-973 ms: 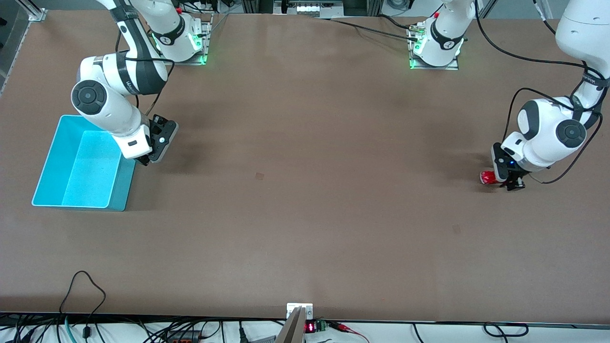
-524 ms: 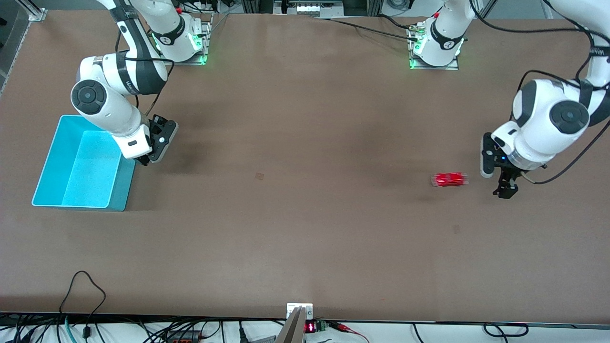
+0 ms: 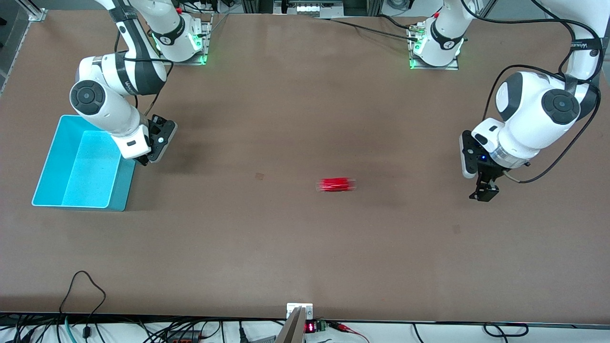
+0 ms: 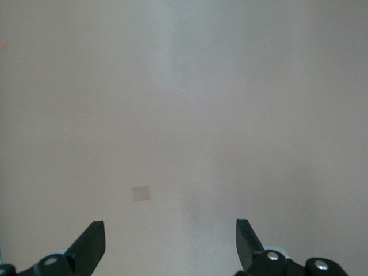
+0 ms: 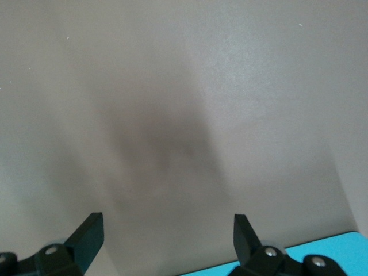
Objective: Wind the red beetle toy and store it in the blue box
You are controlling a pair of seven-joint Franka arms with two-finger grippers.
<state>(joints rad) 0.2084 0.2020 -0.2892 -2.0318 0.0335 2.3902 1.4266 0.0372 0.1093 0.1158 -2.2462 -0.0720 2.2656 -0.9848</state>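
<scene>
While the red beetle toy [image 3: 336,185] lay as a blurred streak on the bare tabletop [image 3: 305,238] near its middle, well apart from both arms, the left gripper [image 3: 482,190] hung wide and empty over the left arm's end. At the right arm's end sat the blue box [image 3: 51,183], open-topped, with the right gripper [image 3: 151,155] spread wide and empty just beside its rim [image 5: 322,250].

Broad matte brown table [image 3: 286,247] under even light, tangled cables [image 3: 81,328], perhaps on a pale floor, along its near edge.
</scene>
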